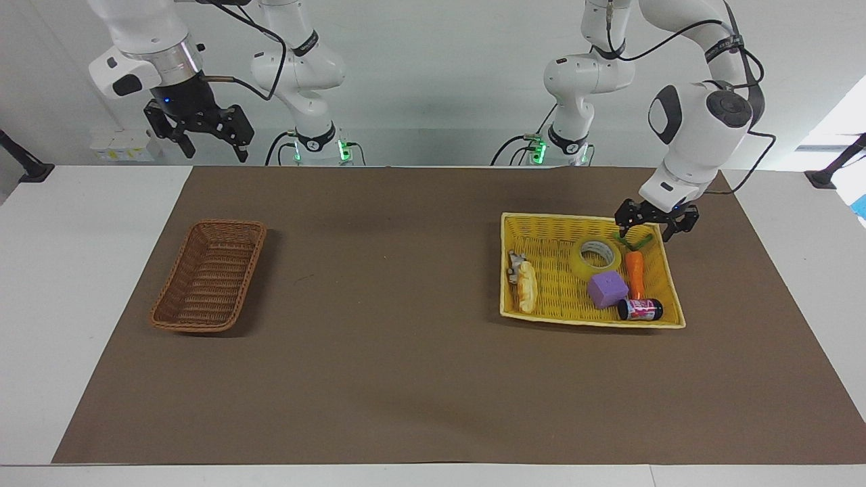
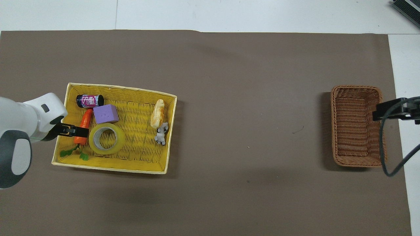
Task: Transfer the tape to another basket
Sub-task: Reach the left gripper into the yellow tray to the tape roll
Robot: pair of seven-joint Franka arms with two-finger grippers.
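The yellow tape roll (image 1: pixel 595 256) lies flat in the bright yellow basket (image 1: pixel 575 218), on the side nearer the robots; it also shows in the overhead view (image 2: pixel 106 138). My left gripper (image 1: pixel 647 235) is open and empty. It hangs low over the carrot, beside the tape, toward the left arm's end of that basket (image 2: pixel 121 88). In the overhead view the left gripper (image 2: pixel 78 131) covers part of the carrot. The brown wicker basket (image 1: pixel 210 276) (image 2: pixel 357 126) stands empty at the right arm's end. My right gripper (image 1: pixel 213 152) (image 2: pixel 382 111) is open and waits high over that end.
The yellow basket also holds a purple cube (image 1: pixel 607 289) (image 2: pixel 105 113), a carrot (image 1: pixel 634 270) (image 2: pixel 86 119), a small can (image 1: pixel 640 310) (image 2: pixel 89 100), a bread piece (image 1: pixel 527 287) (image 2: pixel 158 113) and a small grey toy (image 1: pixel 516 264) (image 2: pixel 161 133). A brown mat covers the table.
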